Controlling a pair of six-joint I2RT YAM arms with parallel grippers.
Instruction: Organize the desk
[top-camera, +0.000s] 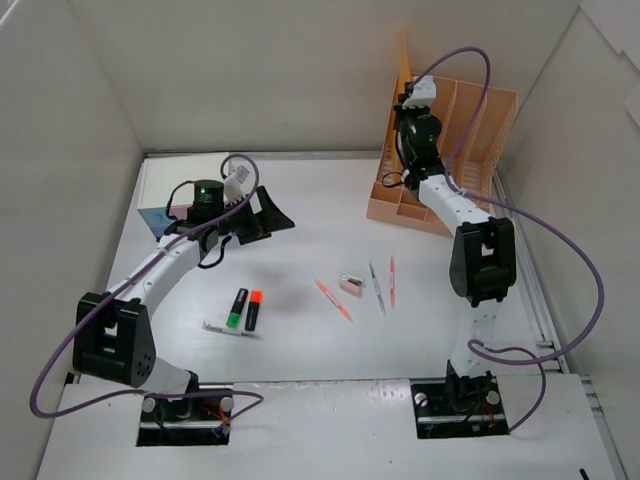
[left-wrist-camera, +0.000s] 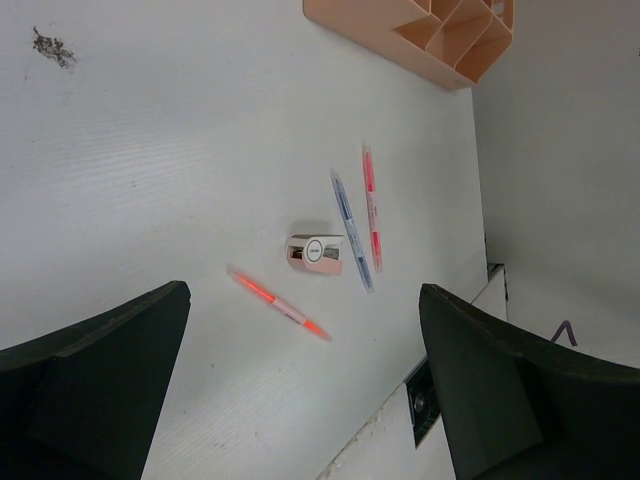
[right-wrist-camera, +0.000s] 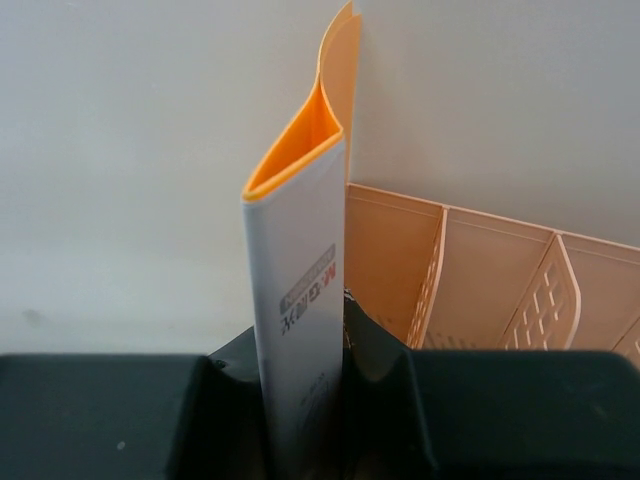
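Clamping one orange folder (right-wrist-camera: 300, 290), right pincer (right-wrist-camera: 305, 400); left pincer (left-wrist-camera: 303, 300) gapes empty; desk (top-camera: 300, 240) bears three coloured pens (top-camera: 376, 288), two highlighters (top-camera: 238, 306).

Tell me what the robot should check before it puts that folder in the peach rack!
1. Grip: right gripper shut on the folder: ok.
2. Tilt: folder stands upright: ok.
3. Room: the rack slots in view are empty: ok.
4. Aim: folder lined up with a slot: cannot tell.
5. Other arm: left gripper open, far from the rack: ok.
6. Clutter: pens lie on the desk, away from the rack: ok.
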